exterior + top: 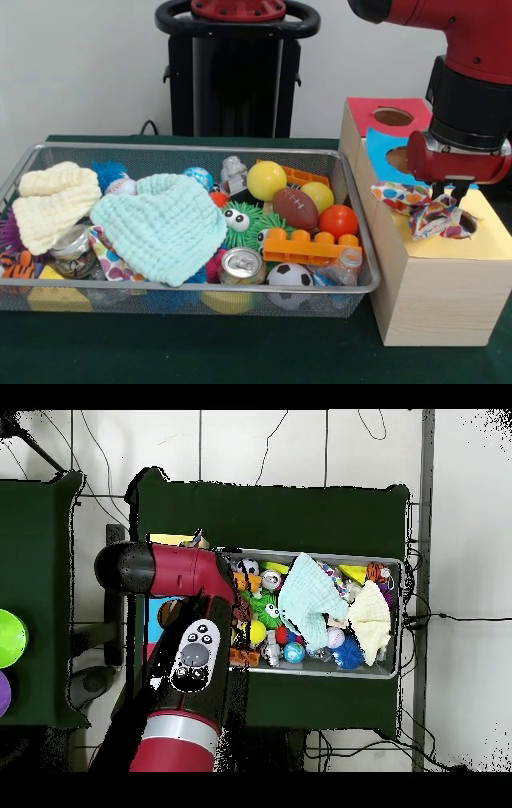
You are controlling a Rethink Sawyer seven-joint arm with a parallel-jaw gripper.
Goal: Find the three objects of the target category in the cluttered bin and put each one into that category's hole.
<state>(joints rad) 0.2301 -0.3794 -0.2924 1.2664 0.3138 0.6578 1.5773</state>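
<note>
The wire-mesh bin [192, 148] fills the left and middle of the front view and also shows in the overhead view [400, 614]. A patterned fabric [420, 210], white with coloured dots, lies bunched on the yellow top [488, 240] of the wooden box, beside its round hole [470, 224], which it partly hides. My gripper [449, 194] holds the bunch with its jaws closed on the cloth. Another dotted fabric piece [110, 262] peeks from under the mint cloth [164, 224] in the bin. In the overhead view my arm [195, 649] hides the gripper and most of the holes.
The blue-topped hole [398, 156] and red-topped hole [392, 117] lie behind the yellow one. A cream cloth [52, 204], balls, a can [242, 264], an orange brick [308, 244] and a green googly-eyed toy [240, 220] crowd the bin. The robot's pedestal [236, 72] stands behind.
</note>
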